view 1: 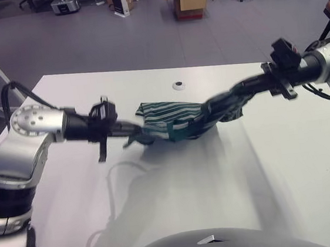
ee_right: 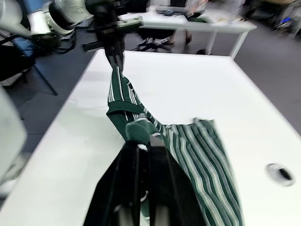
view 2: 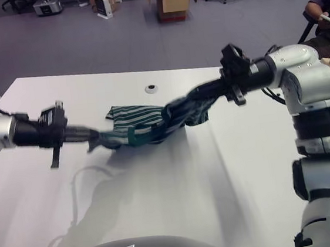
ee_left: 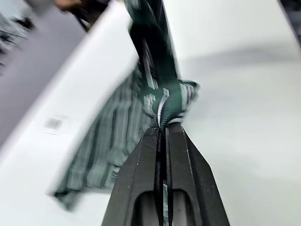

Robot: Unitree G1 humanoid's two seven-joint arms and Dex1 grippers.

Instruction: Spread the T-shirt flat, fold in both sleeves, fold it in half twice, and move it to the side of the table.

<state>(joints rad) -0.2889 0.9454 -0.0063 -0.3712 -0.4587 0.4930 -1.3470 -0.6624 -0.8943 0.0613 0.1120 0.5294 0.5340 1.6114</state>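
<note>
We hold the striped T-shirt [view 1: 163, 119] stretched between our arms over the table [view 1: 230, 181]. Our left gripper [ee_left: 162, 134] and right gripper [ee_right: 142, 140] each clench a bunched edge.

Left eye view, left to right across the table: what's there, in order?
left gripper, jaws shut on the cloth → green striped T-shirt → right gripper, jaws also shut on it

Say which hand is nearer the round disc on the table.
Right. The right hand holds the T-shirt just right of the disc; the left hand holds it farther left.
</note>
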